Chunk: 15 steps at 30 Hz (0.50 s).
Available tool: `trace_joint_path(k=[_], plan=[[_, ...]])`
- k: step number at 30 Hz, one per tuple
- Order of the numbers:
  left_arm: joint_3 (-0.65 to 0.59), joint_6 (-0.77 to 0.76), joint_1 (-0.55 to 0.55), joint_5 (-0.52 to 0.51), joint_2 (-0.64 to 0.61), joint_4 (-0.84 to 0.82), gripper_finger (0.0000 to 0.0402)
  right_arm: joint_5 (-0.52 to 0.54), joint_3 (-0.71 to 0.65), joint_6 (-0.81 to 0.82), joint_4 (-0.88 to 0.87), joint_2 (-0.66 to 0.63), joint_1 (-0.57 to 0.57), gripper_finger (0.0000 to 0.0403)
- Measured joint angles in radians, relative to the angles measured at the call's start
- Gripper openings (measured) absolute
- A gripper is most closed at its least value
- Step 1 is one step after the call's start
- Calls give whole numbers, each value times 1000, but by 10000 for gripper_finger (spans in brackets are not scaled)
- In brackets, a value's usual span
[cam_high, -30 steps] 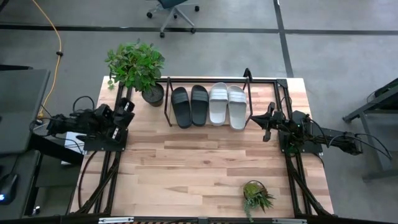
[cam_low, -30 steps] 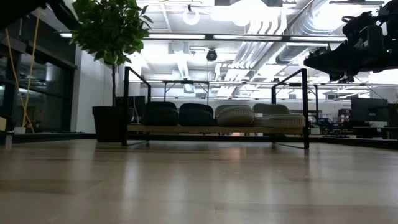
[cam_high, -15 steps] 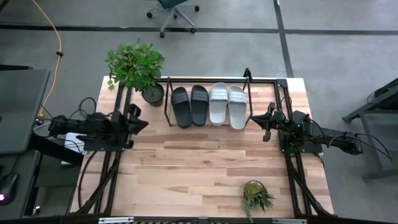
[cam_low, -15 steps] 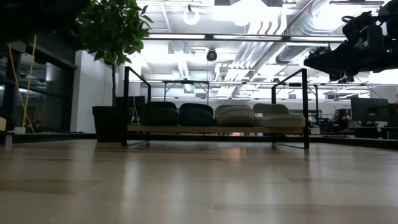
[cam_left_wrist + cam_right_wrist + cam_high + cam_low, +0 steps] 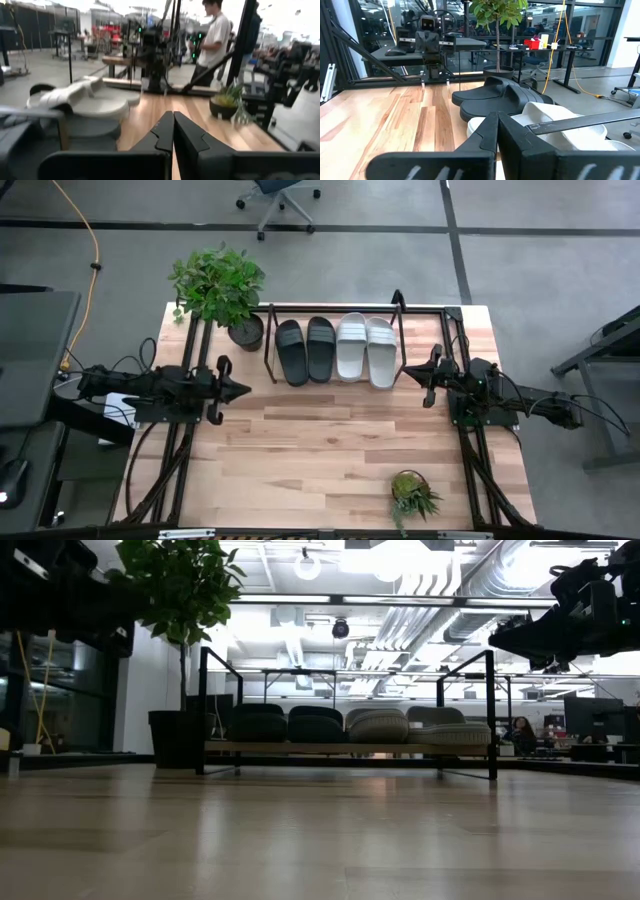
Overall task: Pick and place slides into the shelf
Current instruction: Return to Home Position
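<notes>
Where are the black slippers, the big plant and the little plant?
black slides (image 5: 291,355): high view, middle of the left-hand one.
big plant (image 5: 218,283): high view, on its leaves.
little plant (image 5: 412,495): high view, on its leaves.

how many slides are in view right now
4, side by side on the shelf: two black slides on the high view's left, two grey slides on its right. None appears hidden elsewhere.
</notes>
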Motion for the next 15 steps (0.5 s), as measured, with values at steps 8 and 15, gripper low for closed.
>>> trace_joint_path(k=[8,15], plan=[[0,57,0,36,0,-26,1,0,0,0,0,0,0,0],[0,78,-1,136,0,-44,1,0,0,0,0,0,0,0]])
